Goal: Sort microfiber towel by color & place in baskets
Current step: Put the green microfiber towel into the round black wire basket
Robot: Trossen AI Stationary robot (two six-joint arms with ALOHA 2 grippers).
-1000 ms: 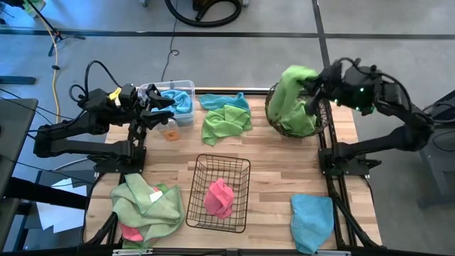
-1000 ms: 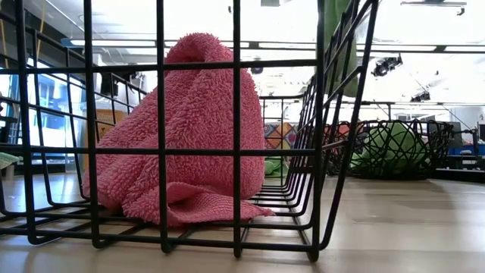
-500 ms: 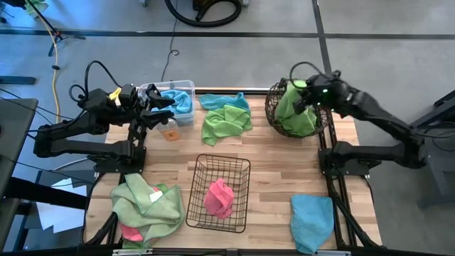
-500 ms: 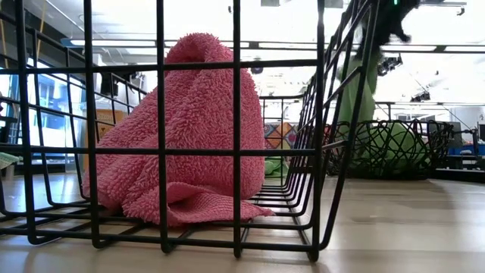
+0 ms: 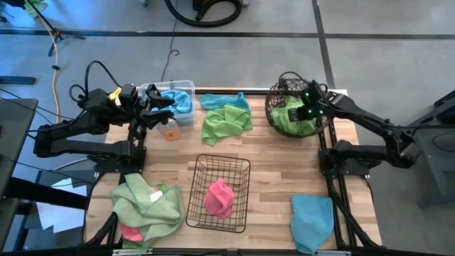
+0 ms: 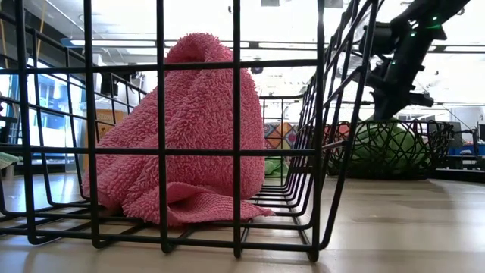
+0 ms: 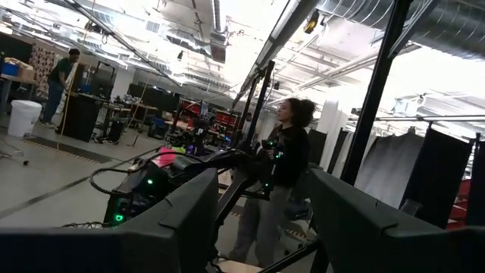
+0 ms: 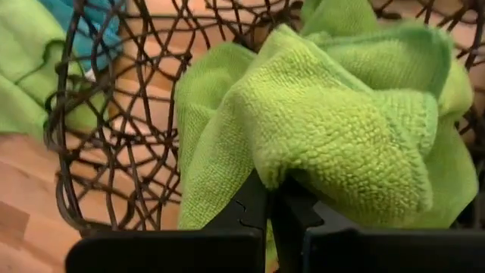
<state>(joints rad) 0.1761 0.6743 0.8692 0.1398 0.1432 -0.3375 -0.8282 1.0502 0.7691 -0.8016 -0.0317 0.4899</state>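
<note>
1. Right hand [image 5: 304,108] is down inside the round woven basket [image 5: 276,114] at the table's far right corner, clenched on a lime green towel [image 5: 298,121]. The right wrist view shows the fingers pinched together with the cloth bunched over them. The towel sits within the basket wall but is not yet let go.
2. Left hand [image 5: 162,108] hovers above the clear bin [image 5: 186,85] at the far left corner, fingers parted, nothing between them. A light blue towel [image 5: 178,99] already lies in that bin.
3. Black wire basket [image 5: 242,206] stands near the middle of the table's near edge, with one pink towel [image 5: 219,198] in it.
4. Judged done: one blue in the clear bin and one pink in the wire basket, and at least one green in the round basket; another green is as good as delivered, pending release.
5. Left to sort, far edge between bin and round basket: a blue cloth [image 5: 222,101] with a green cloth [image 5: 226,122] partly over it.
6. Left to sort, near left corner: a heap of green cloths [image 5: 146,203] with a pink cloth [image 5: 131,232] showing under it. The count in the heap is unclear.
7. Left to sort, near right corner: a blue cloth [image 5: 313,219] overhanging the table edge.
8. Estimate: under halfway; at least five loose cloths remain.
</note>
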